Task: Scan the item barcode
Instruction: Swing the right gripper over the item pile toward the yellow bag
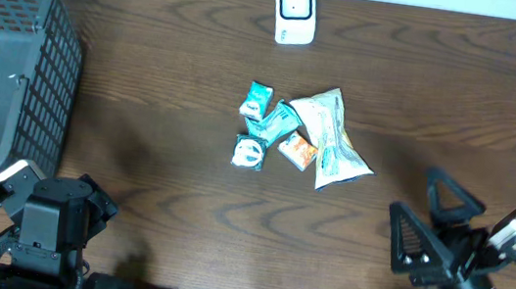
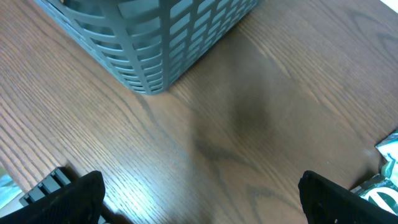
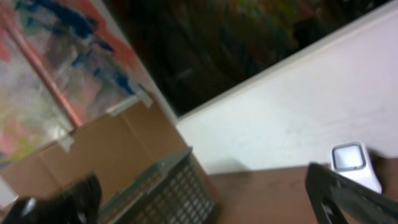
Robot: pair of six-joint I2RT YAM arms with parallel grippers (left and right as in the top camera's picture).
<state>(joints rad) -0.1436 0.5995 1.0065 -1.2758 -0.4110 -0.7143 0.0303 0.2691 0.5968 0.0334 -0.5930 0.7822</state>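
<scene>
Left tool (image 2: 202,202) and right tool (image 1: 411,190): both fully spread, empty, touching nothing. Both sit at the frame's bottom corners, well apart from the packets (image 1: 303,135).

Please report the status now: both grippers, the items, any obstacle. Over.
Both open, empty: left gripper, right gripper. Packets piled mid-table, untouched. Scanner at far edge. No obstacle between.

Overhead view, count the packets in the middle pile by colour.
Small teal foil packets: 3
Small orange packet: 1
Large pale crinkled bag: 1, perhaps folded
Total: 5, uncertain where they overlap
</scene>
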